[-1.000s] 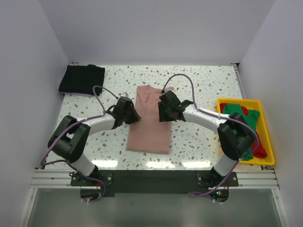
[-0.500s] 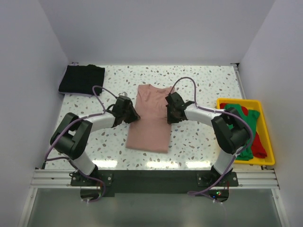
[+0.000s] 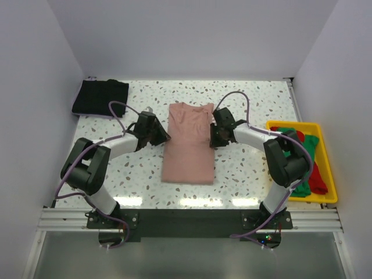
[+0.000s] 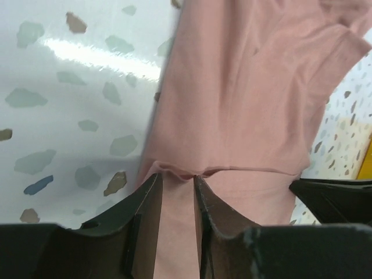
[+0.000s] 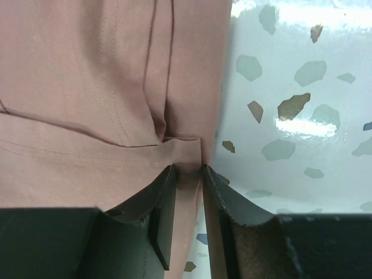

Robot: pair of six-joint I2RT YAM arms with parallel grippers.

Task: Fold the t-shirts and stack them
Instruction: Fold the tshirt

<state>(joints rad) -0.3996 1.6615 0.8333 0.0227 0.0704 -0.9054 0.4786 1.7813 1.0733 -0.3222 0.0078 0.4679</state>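
A dusty-pink t-shirt lies in the middle of the table, folded into a narrow upright rectangle with its collar at the far end. My left gripper is at its left edge and my right gripper at its right edge, both near the upper half. In the left wrist view the gripper has a puckered fold of pink t-shirt between its narrow jaws. In the right wrist view the gripper is slightly open over a hemmed edge of the pink t-shirt. A folded black t-shirt lies at the far left corner.
A yellow bin stands at the right edge, holding a green t-shirt and a red one. White walls close in the speckled table on three sides. Cables loop above both arms.
The right gripper has moved from over the shirt out to its right edge. The pink shirt's skewed lower part now lies straight and square.
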